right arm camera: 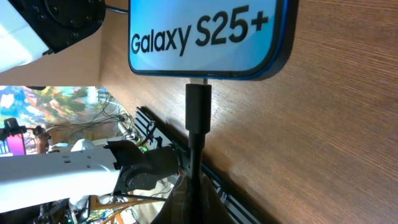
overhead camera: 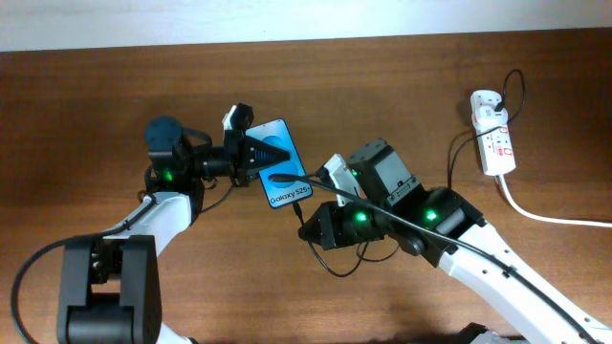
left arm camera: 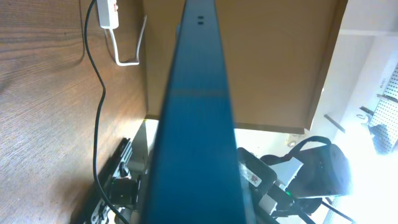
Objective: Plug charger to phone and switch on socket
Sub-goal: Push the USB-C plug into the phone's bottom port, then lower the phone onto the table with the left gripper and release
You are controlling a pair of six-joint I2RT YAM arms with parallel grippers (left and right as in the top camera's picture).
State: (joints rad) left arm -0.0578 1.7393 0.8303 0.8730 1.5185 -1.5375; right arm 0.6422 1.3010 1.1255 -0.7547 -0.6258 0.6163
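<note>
Black charger [right arm camera: 198, 112] tip touching phone [right arm camera: 205, 37] edge

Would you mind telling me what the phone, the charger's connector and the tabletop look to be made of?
The phone: glossy glass front, judging by the bright, smooth screen, with a dark blue frame, metal or plastic. The charger connector: probably matte black plastic, showing no shine. The table: brown wood or wood-look laminate, with visible grain lines.

A robotics lab: pegboard wall [left arm camera: 387, 84] and tangled cables [right arm camera: 115, 109].
</note>
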